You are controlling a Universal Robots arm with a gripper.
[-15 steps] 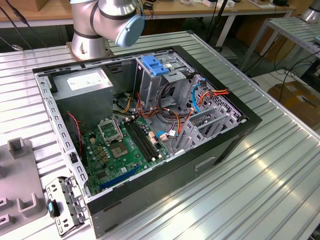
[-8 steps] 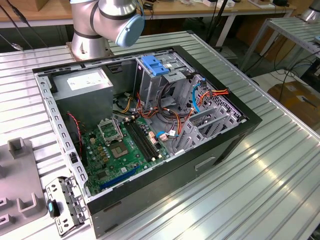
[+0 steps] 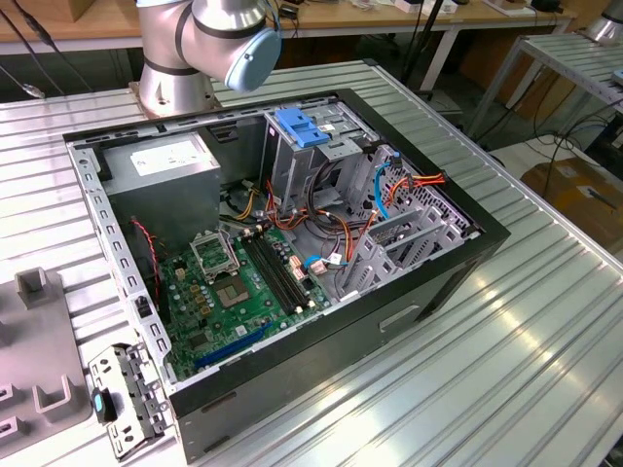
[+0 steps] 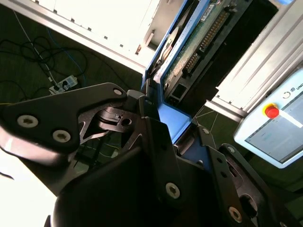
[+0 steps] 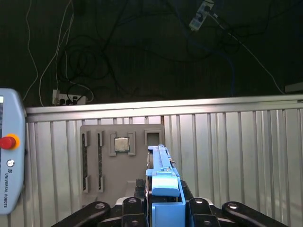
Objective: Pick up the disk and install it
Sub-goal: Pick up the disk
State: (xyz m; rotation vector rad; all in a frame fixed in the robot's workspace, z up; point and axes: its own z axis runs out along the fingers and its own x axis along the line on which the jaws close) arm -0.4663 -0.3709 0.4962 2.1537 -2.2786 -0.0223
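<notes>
My gripper (image 5: pixel 163 201) is shut on the disk (image 5: pixel 163 182), a flat drive in a bright blue carrier held edge-on between the black fingers (image 5: pixel 137 205). In the second wrist view the disk (image 4: pixel 189 52) sticks out from the gripper (image 4: pixel 161 125), showing its green circuit board and blue rail. It hangs in the air above a ribbed metal table (image 5: pixel 227 142). The open computer case (image 3: pixel 458 253) lies on its side in the exterior view, with a tall grey drive cage (image 3: pixel 292 161) topped by a blue latch (image 3: pixel 304 131).
A grey parts tray (image 5: pixel 102 156) with a processor chip (image 5: pixel 121 144) and memory sticks lies below the held disk. A teach pendant (image 5: pixel 9 156) with a red button sits beside it. The arm's base (image 3: pixel 180 58) stands behind the case. Cables cover the dark floor (image 5: pixel 118 52).
</notes>
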